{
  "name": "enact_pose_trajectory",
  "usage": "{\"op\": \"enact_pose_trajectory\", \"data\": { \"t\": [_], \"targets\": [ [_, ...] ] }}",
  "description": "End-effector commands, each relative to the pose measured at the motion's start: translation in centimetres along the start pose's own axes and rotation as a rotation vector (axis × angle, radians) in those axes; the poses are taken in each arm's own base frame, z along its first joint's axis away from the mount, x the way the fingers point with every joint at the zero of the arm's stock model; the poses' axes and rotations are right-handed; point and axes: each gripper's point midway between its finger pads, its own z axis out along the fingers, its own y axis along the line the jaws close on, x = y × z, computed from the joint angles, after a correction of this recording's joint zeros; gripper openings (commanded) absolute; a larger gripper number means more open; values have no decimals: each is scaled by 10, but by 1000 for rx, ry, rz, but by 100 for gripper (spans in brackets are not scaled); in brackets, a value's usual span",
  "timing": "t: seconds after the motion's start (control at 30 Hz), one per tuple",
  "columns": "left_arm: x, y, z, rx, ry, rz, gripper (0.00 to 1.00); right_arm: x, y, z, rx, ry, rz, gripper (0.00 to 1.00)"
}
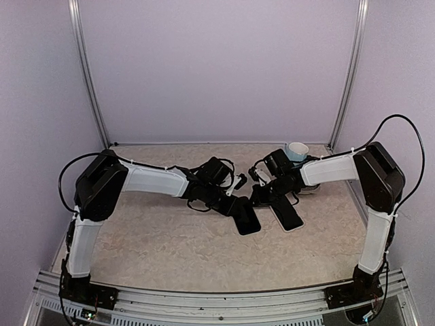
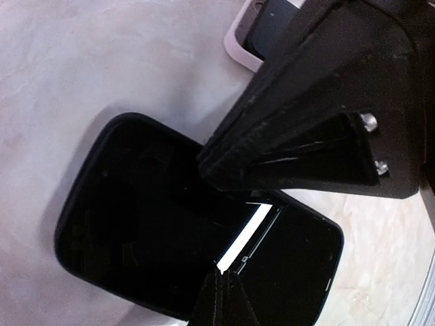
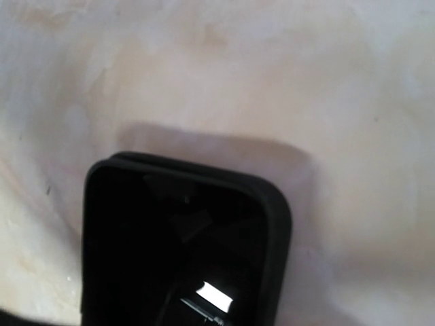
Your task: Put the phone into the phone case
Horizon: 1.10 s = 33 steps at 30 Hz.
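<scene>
One table (image 1: 170,251): marbled top, work zone mid-way.
Black case (image 2: 136,217): flat under left gripper (image 2: 212,221), fingers spread, gripping nothing; glossy inside.
White-rimmed phone (image 1: 287,216): my read; just beside the case, near right gripper (image 1: 264,192), whose finger state I couldn't tell.
Risk: phone corner could catch the rim and shove the unpinned case across the smooth top.

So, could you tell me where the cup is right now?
In the top view, the cup stands at the table's back right, just behind the right arm.
</scene>
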Motion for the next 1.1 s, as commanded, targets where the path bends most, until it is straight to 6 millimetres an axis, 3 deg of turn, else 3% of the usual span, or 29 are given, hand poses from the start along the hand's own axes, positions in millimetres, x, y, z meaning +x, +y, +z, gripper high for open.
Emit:
{"op": "enact_pose_trajectory", "data": {
  "t": [0.0, 0.1, 0.17, 0.47, 0.63, 0.73, 0.87, 0.97, 1.07],
  "targets": [
    [-26, 34, -29, -94, -47, -62, 1, -12, 0, 0, -1, -21, 4, 0],
    [-33, 62, -38, -197, -58, -80, 1, -19, 2, -4, 4, -44, -1, 0],
    [-37, 68, -42, -221, -61, -69, 1, -25, 4, -6, 2, -53, -10, 0],
    [-47, 33, -34, -183, -62, 17, 1, -42, 13, -7, -25, -71, -36, 0],
    [-40, 43, -26, -191, -36, -9, 1, -42, 8, -1, -9, -65, -36, 0],
    [-25, 53, -12, -181, 9, -35, 1, -31, -3, 12, -7, -30, -13, 0],
    [23, 63, 17, -145, 139, -60, 1, -5, -20, 33, 10, 52, 23, 0],
    [58, 63, 29, -103, 220, -72, 1, 13, -28, 33, 21, 68, 45, 0],
    [85, 65, 37, -89, 279, -97, 1, 17, -31, 28, 45, 68, 46, 0]
  ]
}}
